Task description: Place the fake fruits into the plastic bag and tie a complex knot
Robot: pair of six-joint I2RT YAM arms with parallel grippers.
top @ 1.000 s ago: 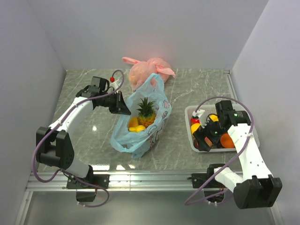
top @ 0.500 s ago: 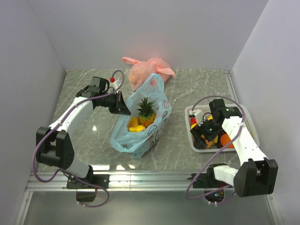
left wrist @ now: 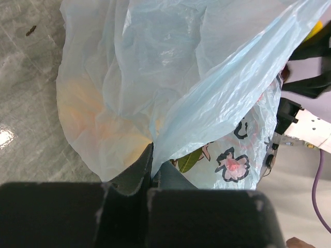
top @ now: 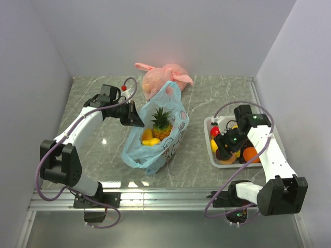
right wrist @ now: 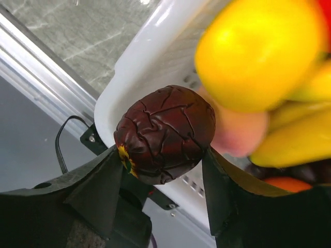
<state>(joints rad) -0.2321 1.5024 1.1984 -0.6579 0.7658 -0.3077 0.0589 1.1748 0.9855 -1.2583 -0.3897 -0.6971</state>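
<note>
The light-blue plastic bag (top: 155, 137) lies open in the middle, holding a pineapple (top: 161, 123) and yellow and orange fruits (top: 150, 138). My left gripper (top: 135, 120) is shut on the bag's left rim and holds it up; the film (left wrist: 207, 98) runs out from between its closed fingers. My right gripper (top: 226, 150) is over the near left part of the white basket (top: 209, 121) and is shut on a dark purple wrinkled fruit (right wrist: 164, 133), which sits between its two fingers. Yellow, peach and orange fruits (right wrist: 258, 49) lie in the basket beside it.
A pink-orange knotted bag (top: 160, 77) sits at the back behind the blue bag. The white basket's rim (right wrist: 139, 67) is close under my right fingers. Grey walls close off the left, back and right. A metal rail (top: 155, 199) runs along the near edge.
My right gripper has barely moved and is still over the basket's near left part. The left arm and the bag have not moved.
</note>
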